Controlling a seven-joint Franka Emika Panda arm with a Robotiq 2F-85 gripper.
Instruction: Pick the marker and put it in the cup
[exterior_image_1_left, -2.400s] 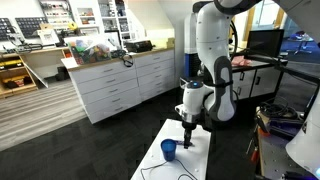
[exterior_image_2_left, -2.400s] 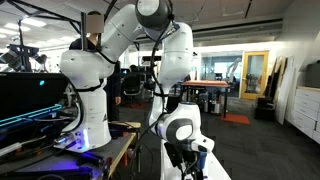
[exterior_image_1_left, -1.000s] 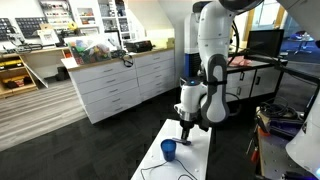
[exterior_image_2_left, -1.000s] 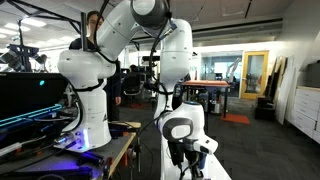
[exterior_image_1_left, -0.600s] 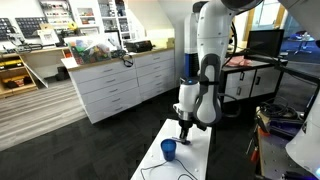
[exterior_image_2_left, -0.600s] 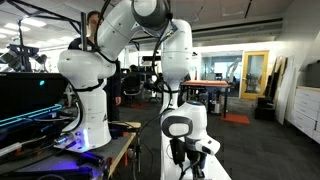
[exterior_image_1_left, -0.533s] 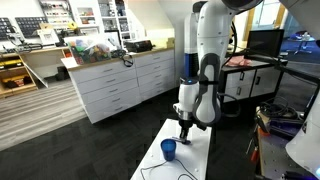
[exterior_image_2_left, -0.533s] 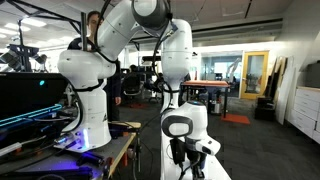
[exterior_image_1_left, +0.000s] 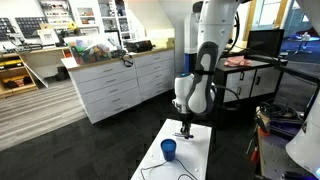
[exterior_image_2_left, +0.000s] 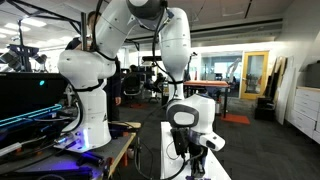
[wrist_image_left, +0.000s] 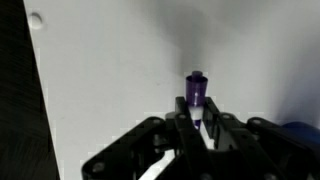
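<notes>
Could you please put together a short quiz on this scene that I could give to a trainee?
1. Fill in the missing word: the cup on the white table is ___ in colour.
2. In the wrist view, where is the marker? A) between the fingers of the gripper; B) inside the cup; C) on the dark floor beside the table.
3. True or false: the marker is already in the cup.

Key: 1 blue; 2 A; 3 false.
</notes>
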